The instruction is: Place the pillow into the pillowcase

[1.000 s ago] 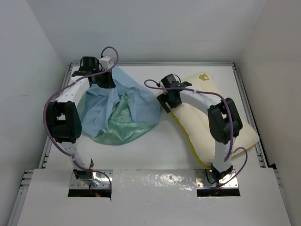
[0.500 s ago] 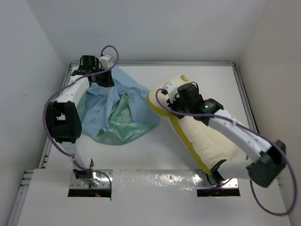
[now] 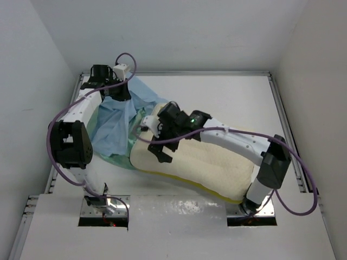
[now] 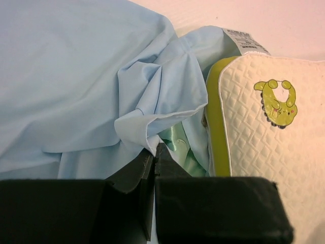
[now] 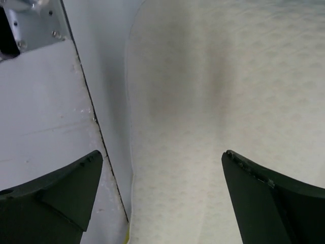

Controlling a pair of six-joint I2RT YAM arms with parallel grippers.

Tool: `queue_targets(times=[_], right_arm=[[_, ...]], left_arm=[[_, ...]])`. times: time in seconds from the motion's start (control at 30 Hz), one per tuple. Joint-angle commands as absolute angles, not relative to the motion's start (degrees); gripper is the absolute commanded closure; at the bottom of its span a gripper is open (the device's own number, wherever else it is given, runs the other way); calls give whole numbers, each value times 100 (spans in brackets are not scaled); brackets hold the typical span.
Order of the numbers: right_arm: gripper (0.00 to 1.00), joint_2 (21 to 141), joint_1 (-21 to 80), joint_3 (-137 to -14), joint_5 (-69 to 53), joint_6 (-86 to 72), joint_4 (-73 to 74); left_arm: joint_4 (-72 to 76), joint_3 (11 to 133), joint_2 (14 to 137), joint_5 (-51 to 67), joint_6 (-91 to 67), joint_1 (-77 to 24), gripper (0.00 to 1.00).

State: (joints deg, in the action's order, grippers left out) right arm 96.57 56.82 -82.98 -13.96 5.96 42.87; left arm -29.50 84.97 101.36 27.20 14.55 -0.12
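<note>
The cream pillow point(image 3: 211, 162) lies slanted across the table, its left end against the pillowcase point(image 3: 114, 122). In the left wrist view the pillow point(image 4: 264, 152) shows its yellow edge band and a small yellow-green mark point(image 4: 277, 101), right beside the cloth's opening. My left gripper point(image 4: 154, 150) is shut on a fold of the light blue pillowcase point(image 4: 76, 76) and holds it raised at the back left point(image 3: 120, 93); mint green lining point(image 4: 177, 145) shows beneath. My right gripper point(image 3: 156, 143) is wide open over the pillow's left end, with the pillow surface point(image 5: 213, 101) between its fingers point(image 5: 161, 155).
White walls close in the table at the back and on both sides. The white front board point(image 5: 40, 112) with the arm bases lies near the pillow's near edge. The right arm stretches across the pillow.
The right arm swung left and the pillow went with it, from the right side to the middle, its end now at the pillowcase. The left gripper stayed put, holding the cloth.
</note>
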Motion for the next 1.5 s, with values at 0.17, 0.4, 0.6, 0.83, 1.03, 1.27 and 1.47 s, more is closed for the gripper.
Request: queue_targets(times=[0.17,0.4,0.6,0.83,1.03,1.27,1.47], right_arm=[[1,10097,3068,-9366,-2059,-826,2936],[1,11924,2532,-9984,-2652,-755,2953],[2,12638,2514,-9774,-3138,-615,2610],[100,12535,2750,-9529,-3981,-712,2664],[100,11049,3743,-8623,-3771,-580,1743],[100,11917,3858,-9808,-3876,-1072,2004],[100,12102,3613,-9633,-3438,-2055,758]], left_arm=[[-2769,8262,9765,2339,1705,-500,100],[-2891,8472,9844,2294,1714,-747,100],[-3023,8596,9888,2189,1767,-756,100],[-3129,8692,9888,2224,1889,-756,100],[-3585,9070,9783,2696,2205,-756,100],[-4104,8351,8932,2997,3102,-853,100],[-5052,8209,8526,3752,4077,-879,100]])
